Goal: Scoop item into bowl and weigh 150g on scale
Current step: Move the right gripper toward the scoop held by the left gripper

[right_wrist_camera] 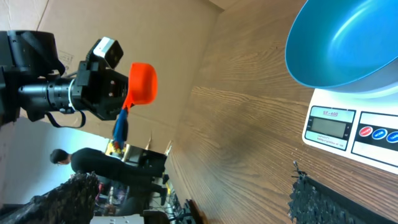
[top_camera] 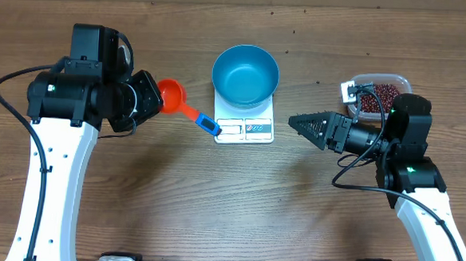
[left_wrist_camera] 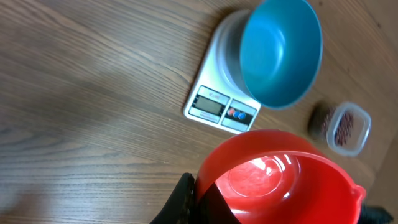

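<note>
Item: left claw (top_camera: 155, 101), clenched on empty scoop (top_camera: 173, 95); right claw (top_camera: 296, 121), released. Risk: beans (top_camera: 377, 96) sit beyond bowl (top_camera: 245, 74) from left claw; reaching could topple it.

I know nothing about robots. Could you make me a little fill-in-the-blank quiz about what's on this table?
The blue bowl sits on the white ____. The left gripper holds a red scoop that is ____ inside. The beans lie in a clear tub on the robot's ____ side. The right gripper stands ____, holding nothing.
Missing words: scale, empty, right, open.
</note>
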Robot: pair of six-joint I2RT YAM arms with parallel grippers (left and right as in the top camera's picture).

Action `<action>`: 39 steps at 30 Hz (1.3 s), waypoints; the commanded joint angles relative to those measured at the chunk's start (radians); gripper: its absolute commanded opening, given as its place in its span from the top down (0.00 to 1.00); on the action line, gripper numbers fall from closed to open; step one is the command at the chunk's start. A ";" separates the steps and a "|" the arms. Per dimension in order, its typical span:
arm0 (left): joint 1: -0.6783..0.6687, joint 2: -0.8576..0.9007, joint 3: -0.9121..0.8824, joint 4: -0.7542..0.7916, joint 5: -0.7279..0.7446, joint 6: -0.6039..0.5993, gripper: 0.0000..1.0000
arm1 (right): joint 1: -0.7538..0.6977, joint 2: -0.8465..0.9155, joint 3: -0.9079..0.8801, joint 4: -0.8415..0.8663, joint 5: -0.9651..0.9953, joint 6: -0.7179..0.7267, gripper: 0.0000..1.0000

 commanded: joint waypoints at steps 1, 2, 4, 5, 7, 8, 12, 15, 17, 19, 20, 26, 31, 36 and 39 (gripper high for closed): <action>-0.008 0.004 -0.005 0.005 -0.061 -0.075 0.96 | 0.006 -0.004 0.024 0.009 0.019 0.060 0.00; -0.008 0.004 -0.005 0.005 -0.066 -0.085 0.96 | 0.007 -0.004 0.024 0.009 0.024 0.075 0.00; -0.008 0.004 -0.005 0.005 -0.075 -0.092 0.96 | 0.015 -0.004 0.024 0.013 0.042 0.099 0.00; -0.008 0.004 -0.005 0.005 -0.079 -0.092 0.96 | 0.023 -0.004 0.024 0.013 0.054 0.111 0.00; -0.008 0.004 -0.005 0.004 -0.082 -0.092 0.96 | 0.048 -0.004 0.024 0.022 0.087 0.131 0.00; -0.008 0.004 -0.005 0.004 -0.083 -0.092 0.95 | 0.064 -0.004 0.024 0.037 0.099 0.144 0.00; -0.008 0.004 -0.005 0.005 -0.101 -0.097 0.96 | 0.123 -0.004 0.028 0.097 0.145 0.198 0.00; -0.008 0.004 -0.005 0.005 -0.111 -0.109 0.96 | 0.158 -0.004 0.058 0.088 0.185 0.204 0.00; -0.008 0.004 -0.005 0.006 -0.113 -0.111 0.95 | 0.179 -0.004 0.088 0.080 0.202 0.204 0.00; -0.008 0.004 -0.005 0.006 -0.116 -0.114 0.96 | 0.194 -0.004 0.126 0.044 0.233 0.204 0.00; -0.008 0.004 -0.005 0.006 -0.117 -0.114 0.96 | 0.201 -0.004 0.152 0.010 0.260 0.201 0.00; -0.008 0.005 -0.005 0.007 -0.117 -0.114 0.96 | 0.232 -0.004 0.291 -0.174 0.385 0.159 0.00; -0.009 0.006 -0.005 0.006 -0.116 -0.119 0.95 | 0.236 -0.004 0.329 -0.177 0.393 0.155 0.00; -0.009 0.017 -0.005 0.003 -0.119 -0.154 0.95 | 0.242 0.008 0.328 -0.180 0.397 0.155 0.00; -0.009 0.023 -0.009 0.002 -0.118 -0.175 0.95 | 0.261 0.023 0.328 -0.179 0.415 0.155 0.00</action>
